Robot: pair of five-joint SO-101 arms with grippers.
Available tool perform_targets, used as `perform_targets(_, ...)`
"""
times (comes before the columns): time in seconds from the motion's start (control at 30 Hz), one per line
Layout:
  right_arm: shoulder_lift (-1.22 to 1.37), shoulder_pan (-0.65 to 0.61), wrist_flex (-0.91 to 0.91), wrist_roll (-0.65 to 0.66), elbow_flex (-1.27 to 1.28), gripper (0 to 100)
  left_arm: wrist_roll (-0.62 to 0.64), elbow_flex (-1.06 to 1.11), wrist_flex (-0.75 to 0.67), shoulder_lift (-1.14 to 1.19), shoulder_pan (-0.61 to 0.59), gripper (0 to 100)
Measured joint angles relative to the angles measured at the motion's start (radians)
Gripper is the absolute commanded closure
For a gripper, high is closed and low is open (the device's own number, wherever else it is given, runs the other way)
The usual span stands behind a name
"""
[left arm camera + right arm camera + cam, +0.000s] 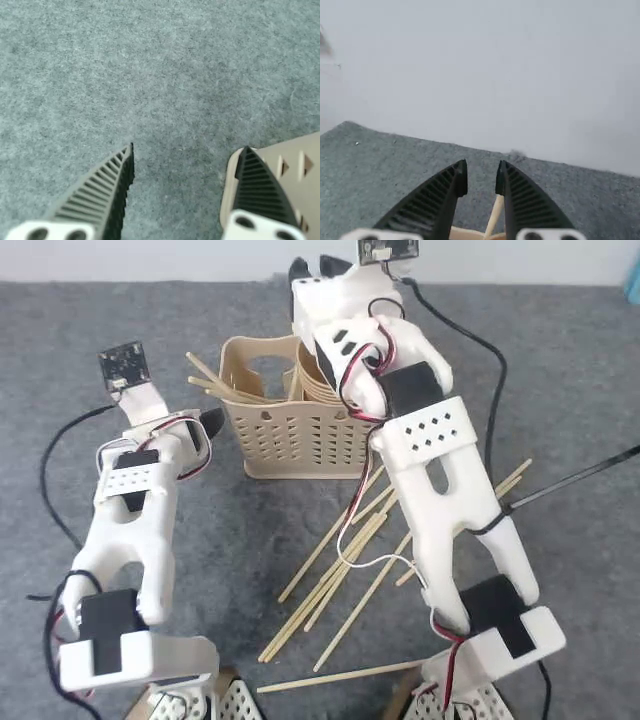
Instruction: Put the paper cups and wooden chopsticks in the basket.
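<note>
Right gripper stands narrowly parted, released, a thin wooden chopstick loose between its jaws, above the slotted beige plastic basket at upper centre. Left gripper gapes beside the basket's corner. Many chopsticks lie scattered lower centre. Dropped aslant, the stick may catch the rim and tip out.

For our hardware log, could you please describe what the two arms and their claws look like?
The left arm and right arm are white plastic shells with black motor blocks, vent holes and red and black cables. The left claw and right claw have black, ribbed, pointed fingers.
</note>
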Motion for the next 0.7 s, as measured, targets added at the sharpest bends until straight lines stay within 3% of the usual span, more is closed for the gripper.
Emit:
perform_targets(0.2,-0.173,-0.002,0.218,0.000,-0.002,89.0,0.000,0.000,0.000,0.000,0.000,68)
perform_targets(0.47,-0.445,0.028,0.802,0.000,-0.006,89.0,0.000,0.000,0.000,0.000,0.000,68)
perform_targets(0.6,-0.503,0.117,1.020,0.000,0.043,89.4,0.000,0.000,0.000,0.000,0.000,68)
perform_targets(0.7,-0.514,0.245,1.048,0.000,0.192,95.3,0.000,0.000,0.000,0.000,0.000,68)
